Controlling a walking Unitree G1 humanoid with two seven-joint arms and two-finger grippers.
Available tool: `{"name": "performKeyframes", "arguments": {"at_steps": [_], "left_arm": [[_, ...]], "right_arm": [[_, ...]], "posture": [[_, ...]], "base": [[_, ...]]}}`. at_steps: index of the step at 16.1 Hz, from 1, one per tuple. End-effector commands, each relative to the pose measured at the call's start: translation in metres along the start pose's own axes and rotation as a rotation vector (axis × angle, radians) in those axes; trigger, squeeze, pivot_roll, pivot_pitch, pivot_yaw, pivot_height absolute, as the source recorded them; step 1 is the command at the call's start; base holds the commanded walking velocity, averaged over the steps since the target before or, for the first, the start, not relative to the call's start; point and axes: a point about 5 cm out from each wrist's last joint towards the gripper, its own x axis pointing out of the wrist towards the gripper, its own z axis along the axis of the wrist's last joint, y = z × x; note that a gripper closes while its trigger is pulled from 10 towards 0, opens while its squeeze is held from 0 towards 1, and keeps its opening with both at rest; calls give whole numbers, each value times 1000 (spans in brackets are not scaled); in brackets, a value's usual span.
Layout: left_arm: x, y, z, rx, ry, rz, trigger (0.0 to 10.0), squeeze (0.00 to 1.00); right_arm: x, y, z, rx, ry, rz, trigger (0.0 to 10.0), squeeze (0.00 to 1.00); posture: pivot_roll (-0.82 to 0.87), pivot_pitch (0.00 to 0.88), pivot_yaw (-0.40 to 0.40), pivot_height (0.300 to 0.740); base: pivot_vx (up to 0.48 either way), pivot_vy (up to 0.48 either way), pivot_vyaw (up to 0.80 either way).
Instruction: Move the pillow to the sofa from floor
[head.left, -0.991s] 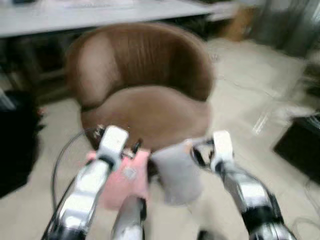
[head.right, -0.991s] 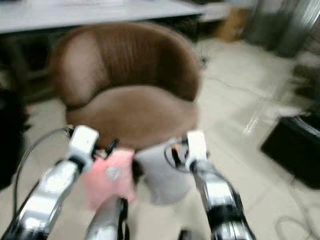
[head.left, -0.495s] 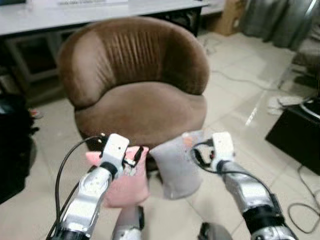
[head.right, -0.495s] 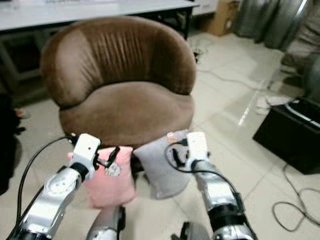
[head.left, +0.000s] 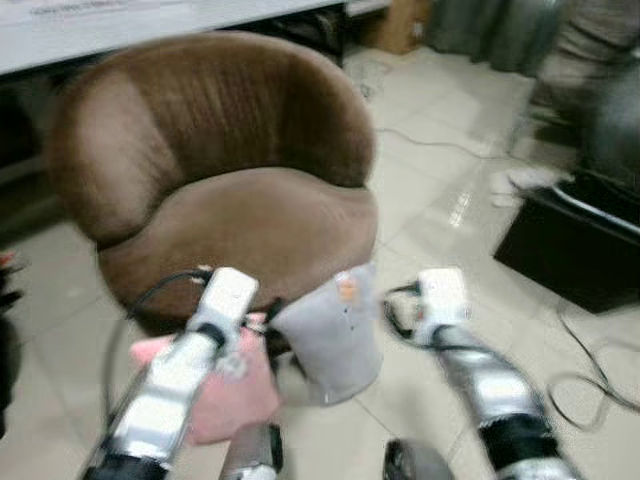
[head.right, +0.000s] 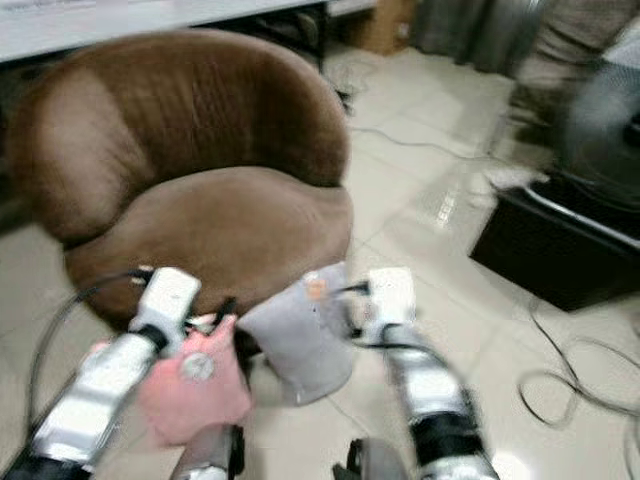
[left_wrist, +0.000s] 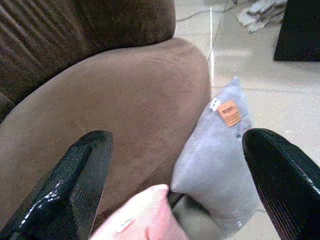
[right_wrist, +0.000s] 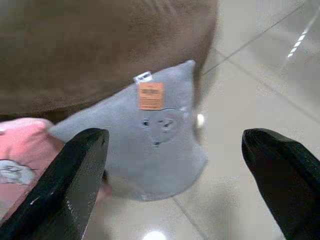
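A grey pillow (head.left: 325, 340) with an orange tag (right_wrist: 150, 95) stands on the tiled floor, leaning against the front of the brown round sofa chair (head.left: 230, 215). A pink pillow (head.left: 235, 385) lies on the floor beside it, to its left. My left gripper (left_wrist: 177, 142) hovers open above the pink pillow (left_wrist: 145, 220), near the sofa's seat edge. On the grey pillow's right side, my right gripper (right_wrist: 175, 137) is open and points at the grey pillow (right_wrist: 150, 145). Neither gripper holds anything.
A black box (head.left: 570, 250) stands on the floor to the right, with cables (head.left: 590, 370) lying near it. A white table (head.left: 150, 15) runs behind the sofa. Crumpled cloth (head.left: 525, 180) lies on the tiles at the far right.
The camera has swung to the right, so the sofa and pillows sit further left in the picture. Both arms stay by the pillows with open fingers.
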Motion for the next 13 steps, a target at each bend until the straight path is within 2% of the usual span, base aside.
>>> {"name": "performKeyframes", "arguments": {"at_steps": [1,9,13], "left_arm": [[3,-8,4,-2,-14,-30,10000,0],[4,-10,4,-14,-20,-19,10000,0],[5,-10,4,-15,-24,-19,10000,0]], "right_arm": [[-4,-13,4,-8,-10,-44,10000,0],[-3,-15,4,-34,14,-40,10000,0],[-2,-16,5,-42,19,-38,10000,0]], "posture": [[66,0,28,633],[79,0,3,633],[81,0,-3,633]], "base": [[289,0,0],[288,0,0],[288,0,-736]]}}
